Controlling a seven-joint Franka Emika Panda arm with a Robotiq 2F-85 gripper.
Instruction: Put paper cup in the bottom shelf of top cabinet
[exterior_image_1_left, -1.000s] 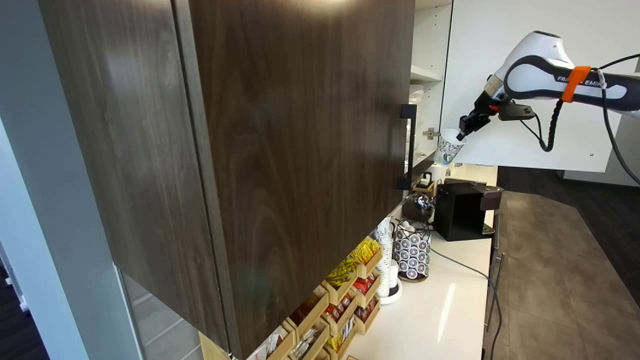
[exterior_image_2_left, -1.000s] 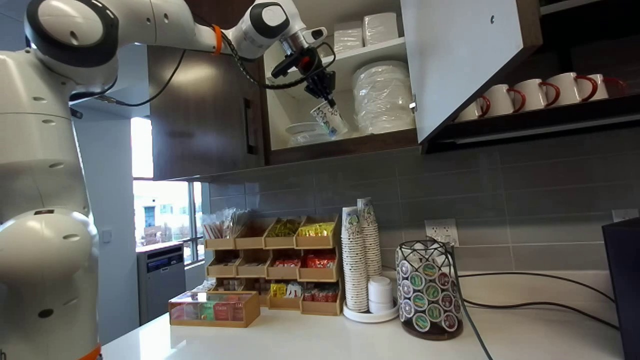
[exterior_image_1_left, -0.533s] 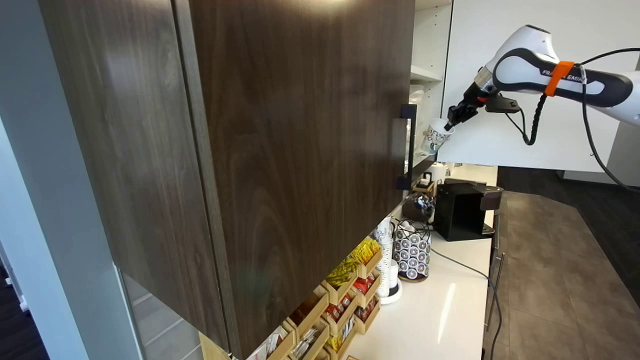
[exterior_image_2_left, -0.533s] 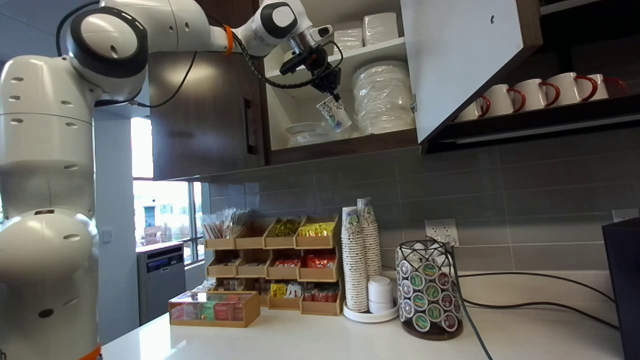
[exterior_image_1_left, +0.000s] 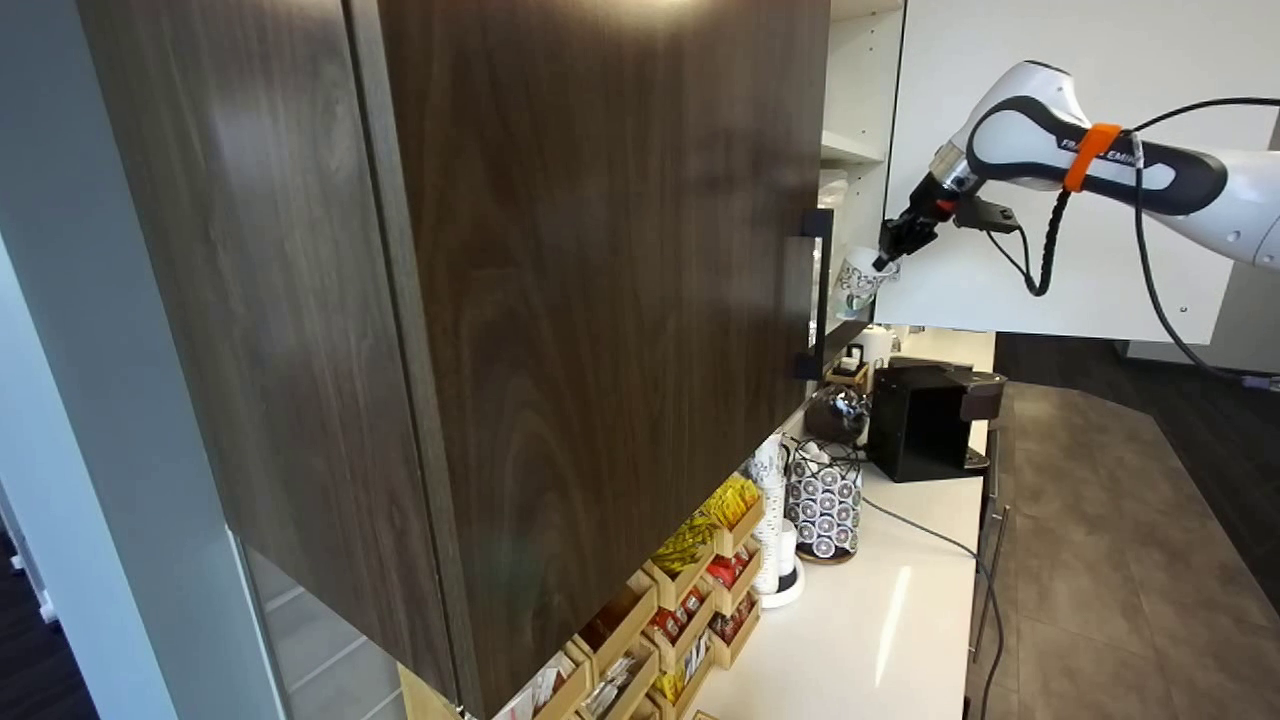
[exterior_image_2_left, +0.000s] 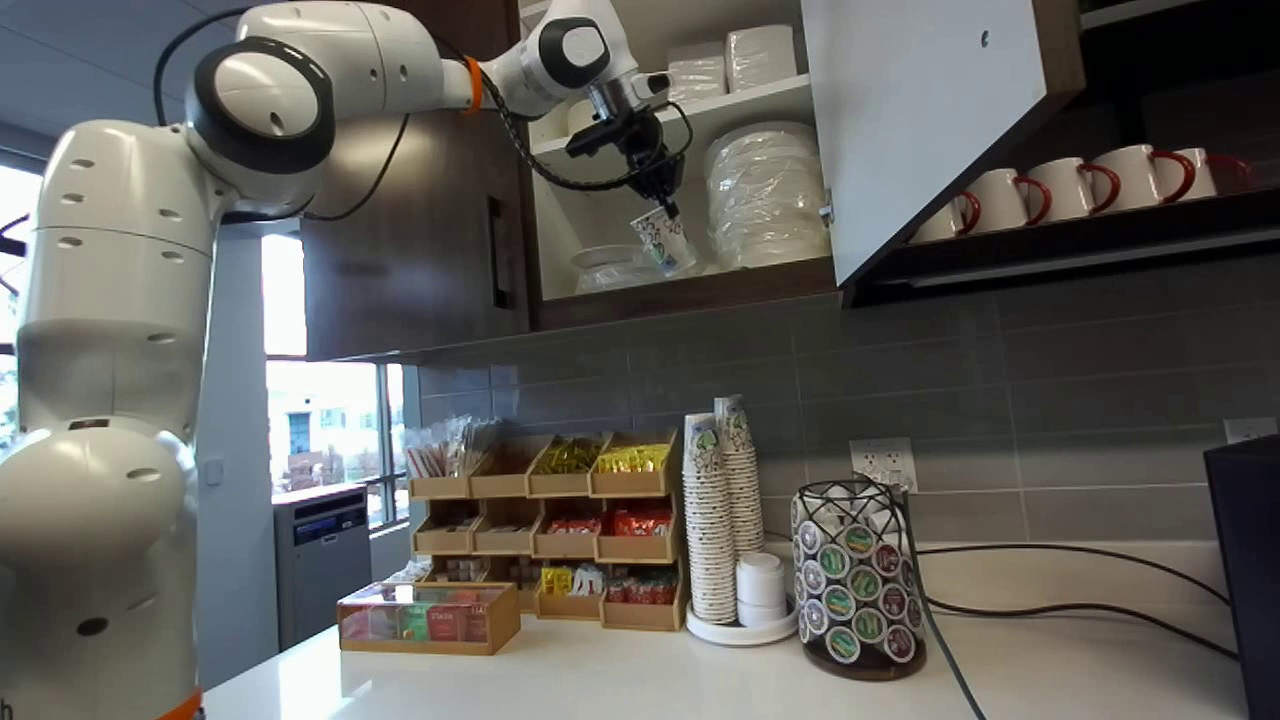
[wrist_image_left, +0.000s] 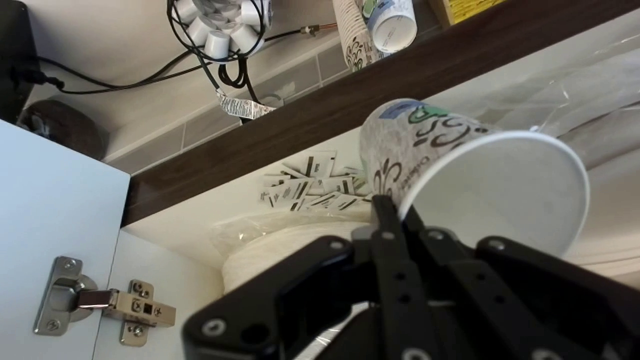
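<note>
The gripper (wrist_image_left: 398, 206) pinches the rim of the tilted paper cup (wrist_image_left: 465, 172) at the opening of the cabinet (exterior_image_2_left: 690, 294), left of wrapped plates (exterior_image_2_left: 768, 200) in an exterior view.

franka emika panda arm (exterior_image_2_left: 105, 290) is glossy wht, rnd joint cap (exterior_image_2_left: 262, 93) ringed in blk, org strap (exterior_image_1_left: 1090, 156) over part-hidden lettering (exterior_image_1_left: 1123, 157), ribbed blk cable (exterior_image_1_left: 1053, 240), silver flange (exterior_image_1_left: 955, 167), dk gry wrist cam (exterior_image_1_left: 987, 214). robotiq gripper (wrist_image_left: 398, 209) is blk w/ silver screws (wrist_image_left: 214, 327).
</note>
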